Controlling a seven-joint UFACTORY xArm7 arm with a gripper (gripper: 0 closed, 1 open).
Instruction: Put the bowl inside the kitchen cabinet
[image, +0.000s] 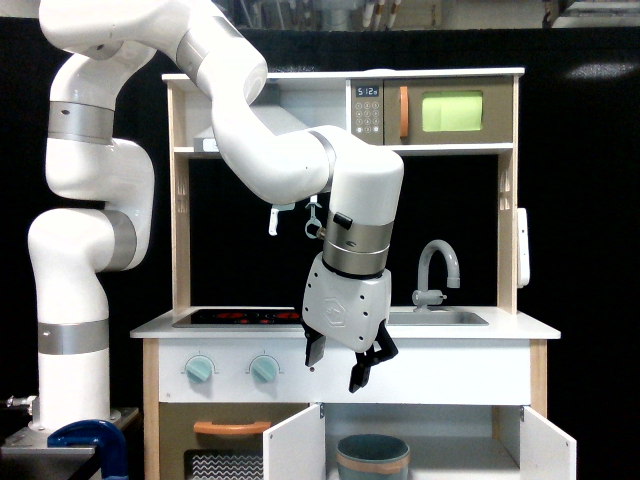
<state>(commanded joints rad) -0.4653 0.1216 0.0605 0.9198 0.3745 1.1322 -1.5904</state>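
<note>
The grey-blue bowl (372, 458) with a tan band at its rim sits upright inside the kitchen cabinet (460, 450), on the white compartment's floor near its left side. Both white cabinet doors (294, 445) stand swung outward. My gripper (337, 370) hangs open and empty in front of the counter's front panel, well above the bowl and a little to the exterior view's left of it. Its two dark fingers point down, tilted slightly.
The toy kitchen has a stovetop (240, 317), a sink with a grey faucet (438, 272), two teal knobs (200, 369), an orange-handled oven (232, 428) at lower left, and a green-windowed microwave (452, 111) on top. A blue clamp (88, 440) sits by the arm's base.
</note>
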